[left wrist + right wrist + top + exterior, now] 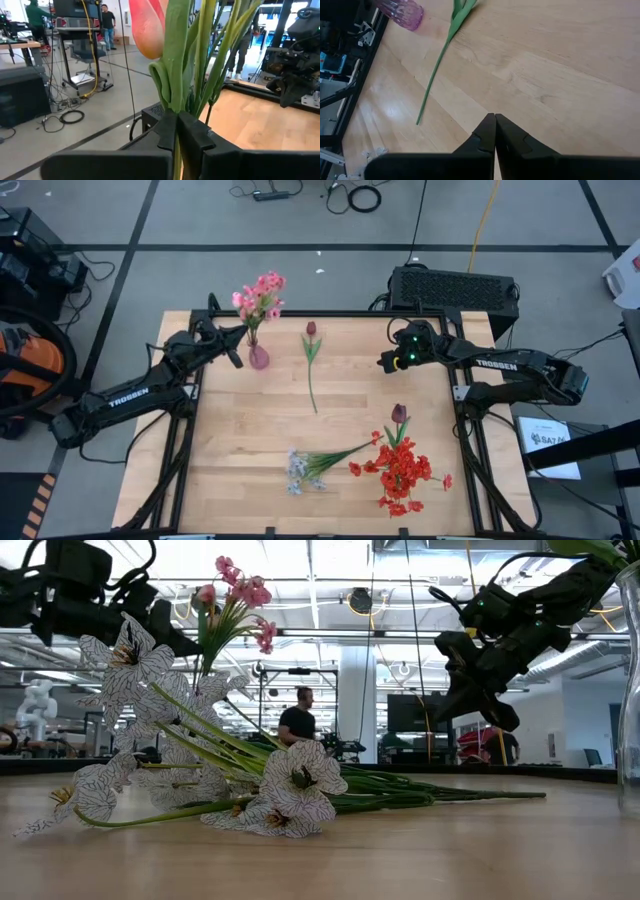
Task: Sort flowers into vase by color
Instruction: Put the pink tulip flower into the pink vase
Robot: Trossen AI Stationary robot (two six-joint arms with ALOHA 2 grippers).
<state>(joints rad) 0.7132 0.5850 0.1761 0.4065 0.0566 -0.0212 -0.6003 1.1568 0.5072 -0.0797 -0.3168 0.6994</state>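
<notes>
The small translucent pink-purple glass vase with a round body and narrow neck stands on the light wooden table toward eleven o'clock from the table's centre, and a spray of pink blossoms on green stems rises out of it. The left gripper sits just beside the vase at its nine o'clock side, and the left wrist view shows its dark fingers pressed together around the green stems of that spray, with a pink bud close above them. The right gripper hangs above the table toward one o'clock, well apart from every flower, its two fingers brought flat together on nothing over bare wood. A single dark maroon tulip on a long green stem lies flat between the two grippers, near twelve o'clock from the table's centre, just beside the vase at its three o'clock side, bloom toward the far edge. A second dark maroon tulip lies toward four o'clock, touching a cluster of red flowers spread out near the front edge at five o'clock. A pale blue-white bunch on green stems lies at six o'clock, its stems reaching toward the red cluster. In the low view this pale veined bunch fills the foreground, and a person stands in the room beyond the table.
</notes>
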